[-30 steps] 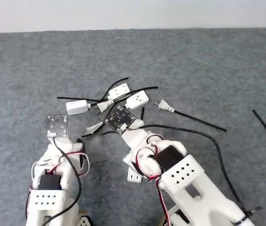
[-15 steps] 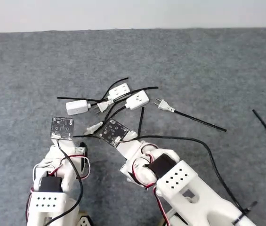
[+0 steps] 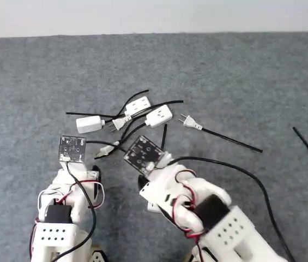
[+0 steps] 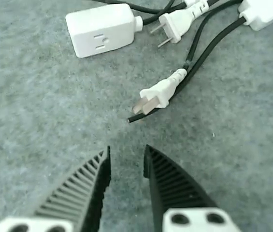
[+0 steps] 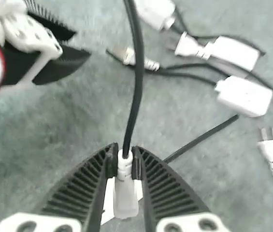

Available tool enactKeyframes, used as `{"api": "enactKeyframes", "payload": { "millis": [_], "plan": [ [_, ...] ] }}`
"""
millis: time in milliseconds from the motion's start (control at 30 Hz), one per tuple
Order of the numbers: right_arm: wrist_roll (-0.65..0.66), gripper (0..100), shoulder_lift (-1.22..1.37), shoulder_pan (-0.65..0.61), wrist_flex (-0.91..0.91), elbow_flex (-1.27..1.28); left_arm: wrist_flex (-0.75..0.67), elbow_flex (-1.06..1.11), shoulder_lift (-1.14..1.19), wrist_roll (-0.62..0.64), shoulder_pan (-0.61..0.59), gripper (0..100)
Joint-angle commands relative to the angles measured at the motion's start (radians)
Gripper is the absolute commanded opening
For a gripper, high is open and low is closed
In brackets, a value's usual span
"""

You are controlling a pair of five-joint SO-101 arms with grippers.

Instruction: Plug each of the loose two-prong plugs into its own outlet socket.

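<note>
Jaws of right gripper (image 5: 123,157) clamped on white plug (image 5: 124,191) trailing black cord (image 5: 136,82), left gripper (image 4: 126,162) jaws narrowly apart, loose plug (image 3: 108,147) nearby, outlet socket (image 3: 90,124) at its eleven o'clock

Left arm (image 3: 61,210): near left, stretched toward far side, wrist pitched down. Left gripper (image 4: 126,153): jaws slightly apart, nothing between them. Right arm (image 3: 211,215): near, right of centre, angled far-left toward left arm. Right gripper (image 5: 123,151): pointing down, jaws clamped on plug (image 5: 125,193), close beside left gripper.
</note>
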Motion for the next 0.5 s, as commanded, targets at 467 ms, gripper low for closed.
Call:
{"api": "enactKeyframes", "payload": {
  "millis": [467],
  "plan": [
    [0.018,0.8,0.417,0.398,0.01,-0.058,-0.097,-0.231,0.519,-0.009,0.0,10]
  ]
}}
